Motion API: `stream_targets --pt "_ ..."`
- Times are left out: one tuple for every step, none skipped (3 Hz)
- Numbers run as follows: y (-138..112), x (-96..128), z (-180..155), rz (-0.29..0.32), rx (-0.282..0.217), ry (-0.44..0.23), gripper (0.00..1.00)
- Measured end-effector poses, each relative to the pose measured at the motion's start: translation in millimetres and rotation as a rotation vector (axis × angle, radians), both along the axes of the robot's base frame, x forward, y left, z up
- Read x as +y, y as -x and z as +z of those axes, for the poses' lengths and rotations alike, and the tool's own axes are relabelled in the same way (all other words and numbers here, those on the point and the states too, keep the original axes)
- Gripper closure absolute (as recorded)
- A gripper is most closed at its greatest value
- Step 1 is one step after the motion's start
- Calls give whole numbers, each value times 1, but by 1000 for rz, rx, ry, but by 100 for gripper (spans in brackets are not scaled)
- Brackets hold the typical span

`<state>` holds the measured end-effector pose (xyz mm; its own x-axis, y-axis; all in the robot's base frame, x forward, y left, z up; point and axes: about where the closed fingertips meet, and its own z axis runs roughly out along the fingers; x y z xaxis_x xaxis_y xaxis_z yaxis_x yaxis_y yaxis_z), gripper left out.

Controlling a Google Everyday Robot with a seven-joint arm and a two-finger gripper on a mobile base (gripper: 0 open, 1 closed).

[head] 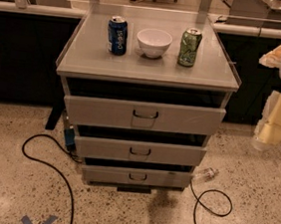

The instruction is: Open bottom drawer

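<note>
The bottom drawer (109, 175) is sitting lowest in the stack, nearly shut as far as I can judge, its small loop handle (137, 177) showing at the centre. Directly above it the middle drawer (106, 148) and then the top drawer (105, 112) are stepping wider. Higher still, the desk (86, 58) is carrying a blue can (117, 35), a white bowl (154, 42) and a green can (190, 47).

Up and well to the right of the bottom drawer, the pincer (264, 139) is hanging in the air, touching nothing. The approach is only beginning, by my reading. Next it is going to need lowering and swinging left to the handle, then a straight pull outward.

The arm is running off the frame's edge, and the pincer is wide apart.
</note>
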<state>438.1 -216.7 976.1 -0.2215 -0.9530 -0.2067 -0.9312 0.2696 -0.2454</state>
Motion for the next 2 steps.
stream_targets --pt "2 2 -6 8 2 -4 0" --pt "13 11 -46 35 48 -23 0"
